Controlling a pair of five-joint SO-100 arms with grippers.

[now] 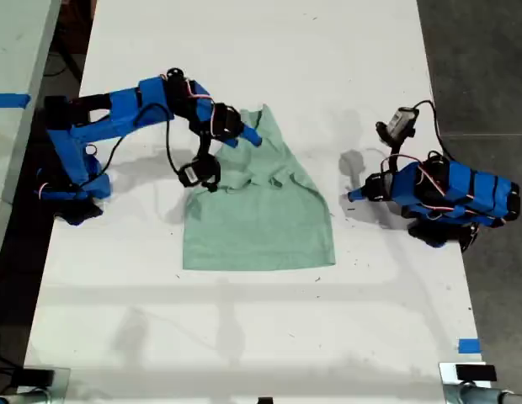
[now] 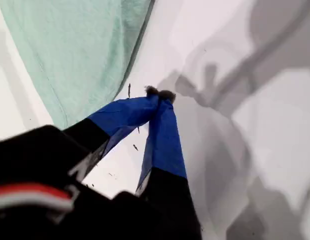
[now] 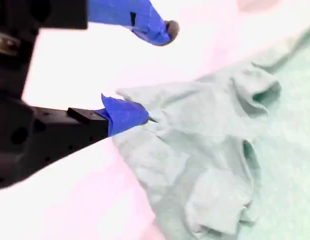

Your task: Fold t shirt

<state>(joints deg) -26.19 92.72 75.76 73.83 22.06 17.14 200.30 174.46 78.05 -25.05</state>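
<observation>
While the t shirt [image 1: 261, 227] lies near the middle of the desk [image 1: 244, 337], well clear of every edge, the exterior view shows its lower half flat and its upper part bunched and drawn toward the far edge. My second gripper [image 1: 244, 133] reaches over that bunched part from the exterior view's left. My first gripper [image 1: 352, 196] sits on bare desk just beside the shirt's edge on the exterior view's right. This view is too coarse to read either jaw gap. The first wrist view settles one of them: my first gripper [image 2: 160, 94] has its tips pressed together on nothing, with the t shirt [image 2: 80, 50] off to one side and not touched. If it advances like that, I judge it would shove the cloth into a ridge instead of picking it up. The second wrist view shows my second gripper [image 3: 156, 72] spread wide, one tip above the rim of the crumpled cloth [image 3: 210, 150] and the other over bare desk. Closing there would catch only air, well above the cloth.
</observation>
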